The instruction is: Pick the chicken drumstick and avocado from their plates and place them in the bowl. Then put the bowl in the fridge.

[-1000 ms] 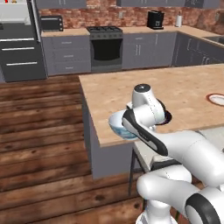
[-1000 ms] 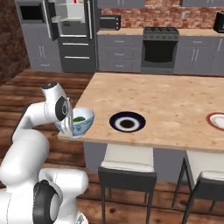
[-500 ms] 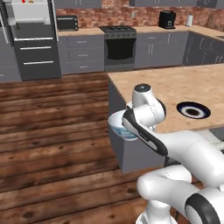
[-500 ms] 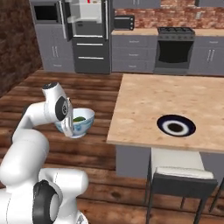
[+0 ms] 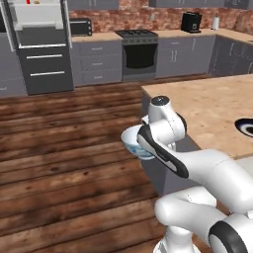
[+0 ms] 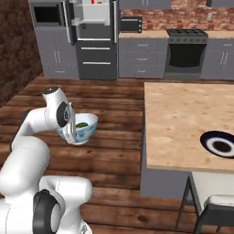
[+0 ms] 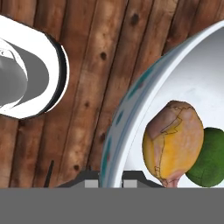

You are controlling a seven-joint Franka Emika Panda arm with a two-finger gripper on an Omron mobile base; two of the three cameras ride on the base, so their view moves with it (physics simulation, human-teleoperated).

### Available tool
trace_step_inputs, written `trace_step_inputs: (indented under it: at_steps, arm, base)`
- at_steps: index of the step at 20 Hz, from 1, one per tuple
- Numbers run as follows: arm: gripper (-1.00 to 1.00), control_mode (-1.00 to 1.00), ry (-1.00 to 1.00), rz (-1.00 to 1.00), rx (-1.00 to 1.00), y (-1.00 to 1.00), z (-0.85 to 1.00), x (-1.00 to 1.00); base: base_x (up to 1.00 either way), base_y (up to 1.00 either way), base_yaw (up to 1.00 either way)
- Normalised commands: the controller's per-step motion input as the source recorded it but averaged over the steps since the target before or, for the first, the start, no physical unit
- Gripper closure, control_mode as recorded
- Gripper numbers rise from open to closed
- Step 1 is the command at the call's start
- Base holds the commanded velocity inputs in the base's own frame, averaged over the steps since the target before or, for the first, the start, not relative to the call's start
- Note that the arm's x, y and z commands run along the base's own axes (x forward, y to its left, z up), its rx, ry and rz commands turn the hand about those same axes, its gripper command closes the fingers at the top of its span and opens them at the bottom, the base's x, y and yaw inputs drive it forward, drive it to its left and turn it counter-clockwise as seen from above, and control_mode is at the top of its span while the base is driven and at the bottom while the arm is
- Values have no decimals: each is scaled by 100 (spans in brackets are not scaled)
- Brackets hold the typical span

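While the gripper [image 6: 71, 131] stays pinched shut on the near rim of the bowl [image 6: 82, 128], holding it above the wooden floor [image 6: 114, 119] left of the island counter [image 6: 183, 119], the chicken drumstick [image 7: 173, 142] and avocado [image 7: 210, 157] lie touching inside it.

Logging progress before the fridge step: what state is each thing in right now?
Glossy pale blue-white bowl: carried above the wooden floor, rim gripped.
Golden-brown chicken drumstick: inside the bowl.
Dark green avocado: inside the bowl, beside the drumstick.
Gripper: shut on the bowl's rim.
Dark grey fridge: upper doors open.
Navy plate: empty, on the island counter.
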Motion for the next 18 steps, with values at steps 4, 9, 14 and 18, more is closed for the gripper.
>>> trace_step_inputs:
  at_steps: [4, 9, 14, 18]
  arm:
    - [100, 100, 0, 0, 0, 0, 0, 0]
    - [100, 100, 0, 0, 0, 0, 0, 0]
    - [100, 100, 0, 0, 0, 0, 0, 0]
    - [100, 100, 0, 0, 0, 0, 0, 0]
  base:
    - [64, 65, -18]
    - [66, 61, -21]
    - [69, 75, -5]
    - [75, 79, 0]
